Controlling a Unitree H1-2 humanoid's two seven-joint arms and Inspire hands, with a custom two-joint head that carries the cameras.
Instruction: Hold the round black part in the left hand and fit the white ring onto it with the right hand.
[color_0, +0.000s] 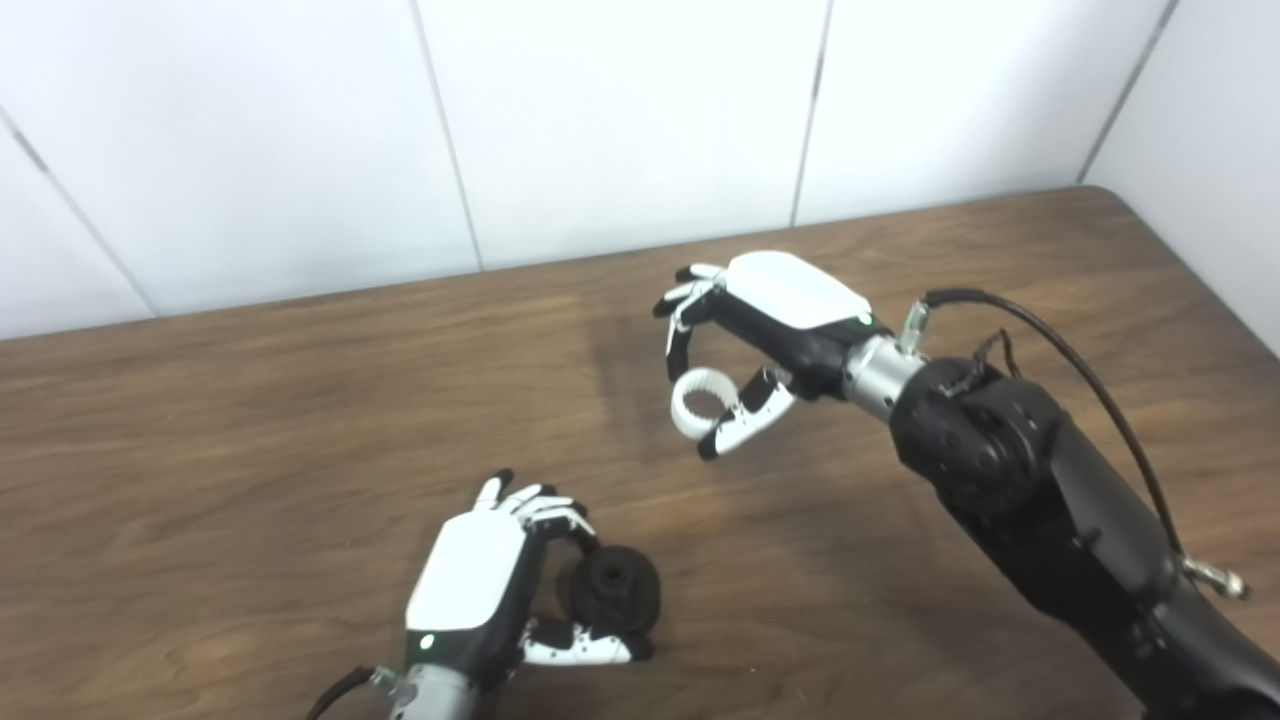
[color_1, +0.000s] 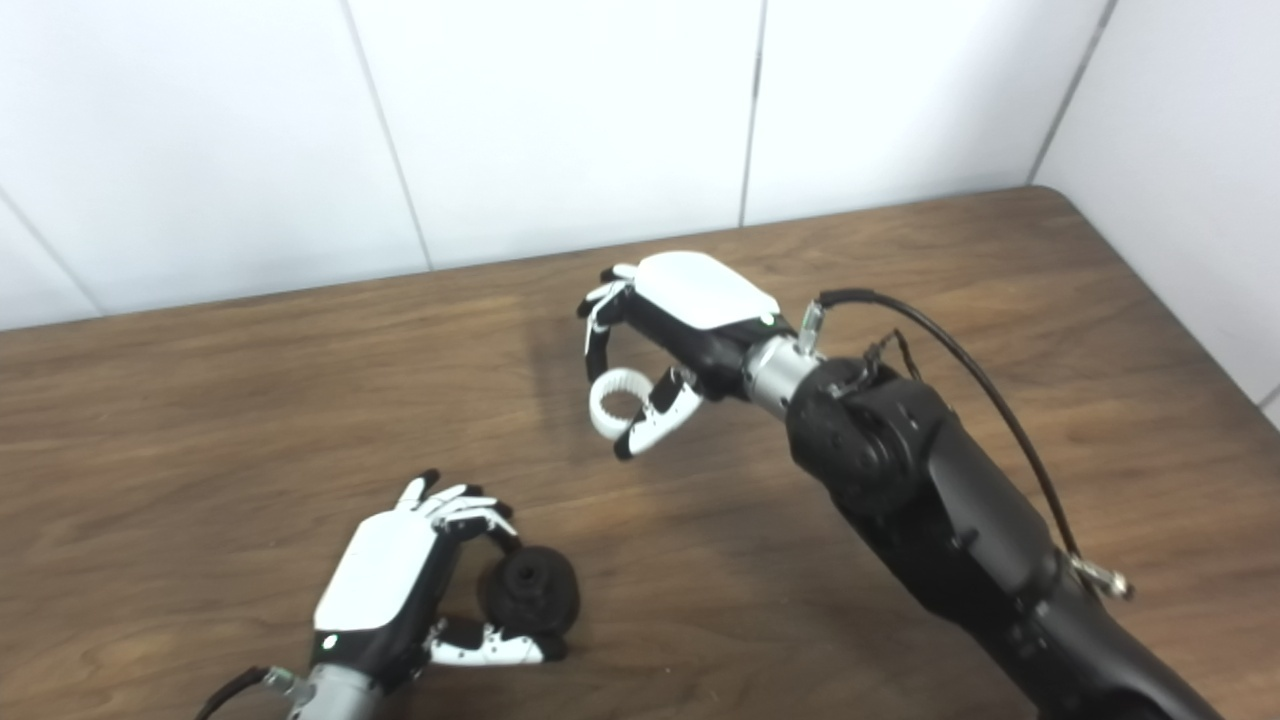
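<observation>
The round black part (color_0: 614, 588) sits low in the picture, down at about six o'clock, gripped in the left hand (color_0: 480, 585); fingers (color_0: 553, 515) curl over its top edge and the thumb (color_0: 585, 647) closes in beneath it, so the part is pinched between them, its hub facing up toward the cameras; whether it touches the wood below cannot be told. Up at one o'clock from the part, well apart from it, there is the white ring (color_0: 698, 398); the right hand (color_0: 775, 320) has it nipped between a downturned fingertip and the thumb (color_0: 745, 420), the ring's ribbed band showing and its opening turned toward the cameras; it hangs clear above the table. The right forearm (color_0: 1030, 480), black and bulky, runs off to the five o'clock corner, a black cable (color_0: 1090, 385) looping over its back. Both hands work over a wooden table (color_0: 250, 420) with dark brown grain, glossy enough to carry a pale sheen; soft shadows lie under each hand. The table's far edge meets a white panelled wall (color_0: 620, 120) across twelve o'clock, thin grey seams dividing the panels; at two o'clock the rounded table corner tucks into the angle where a side wall (color_0: 1210, 110) comes in.
</observation>
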